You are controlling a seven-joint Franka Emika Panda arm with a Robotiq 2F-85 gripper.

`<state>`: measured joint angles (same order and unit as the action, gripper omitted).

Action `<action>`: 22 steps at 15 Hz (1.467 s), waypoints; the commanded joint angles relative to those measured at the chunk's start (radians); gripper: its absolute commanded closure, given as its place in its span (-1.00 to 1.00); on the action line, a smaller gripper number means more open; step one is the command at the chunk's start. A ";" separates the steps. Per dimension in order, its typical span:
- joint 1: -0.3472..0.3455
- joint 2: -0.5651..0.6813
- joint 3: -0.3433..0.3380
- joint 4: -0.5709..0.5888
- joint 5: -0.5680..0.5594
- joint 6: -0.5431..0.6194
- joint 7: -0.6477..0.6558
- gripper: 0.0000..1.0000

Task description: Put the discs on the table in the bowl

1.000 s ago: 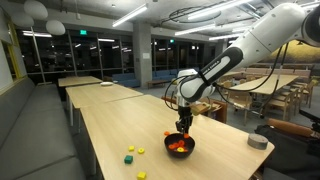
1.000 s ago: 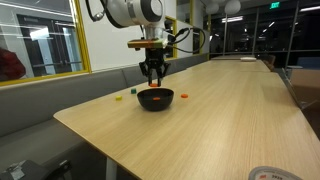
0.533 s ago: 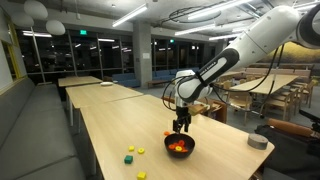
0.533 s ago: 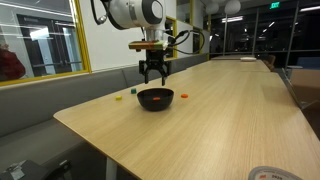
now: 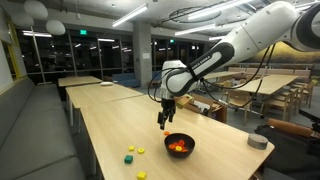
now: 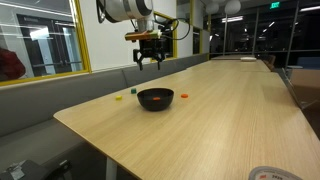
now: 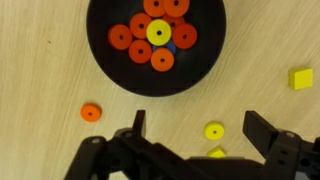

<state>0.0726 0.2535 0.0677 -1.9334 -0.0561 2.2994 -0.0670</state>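
At the far left of the wrist view, a lone orange disc [image 7: 91,113] lies flat on the pale wood counter [image 7: 40,60]. It is just beside the black bowl [image 7: 108,58] but outside its rim. The bowl fills the upper middle of that view and holds a cluster of orange and red discs [image 7: 130,38], with one yellow one among them, overlapping on its floor. Lower and to the right, a loose yellow disc [image 7: 214,131] rests on the counter, seen between the two fingers. Another yellow piece just below it is half hidden by the tool body, so I cannot tell what it is. Farthest right lies a yellow block [image 7: 300,78], which is no part of the job.

The tool [image 7: 200,128] has its jaws spread wide with nothing between them. In an exterior view the tool [image 5: 164,121] hangs well above the counter, off to one side of the bowl [image 5: 180,152] rather than over it.

The work looks partly done: most discs are in the bowl and at least two are not. The step in hand appears to be the approach to another pick. Next the tool would need to line up over one loose disc and come straight down until the fingertips nearly meet the wood. It would then pinch across the thin edge, lift, carry the disc over the rim and let go.
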 commanded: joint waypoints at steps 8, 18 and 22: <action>0.024 0.312 0.053 0.403 -0.041 -0.206 -0.271 -1.00; 0.035 0.481 0.077 0.632 -0.043 -0.196 -0.352 -1.00; 0.034 0.544 0.091 0.693 -0.034 -0.204 -0.368 -1.00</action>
<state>0.1073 0.7314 0.1458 -1.3352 -0.1001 2.1165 -0.4059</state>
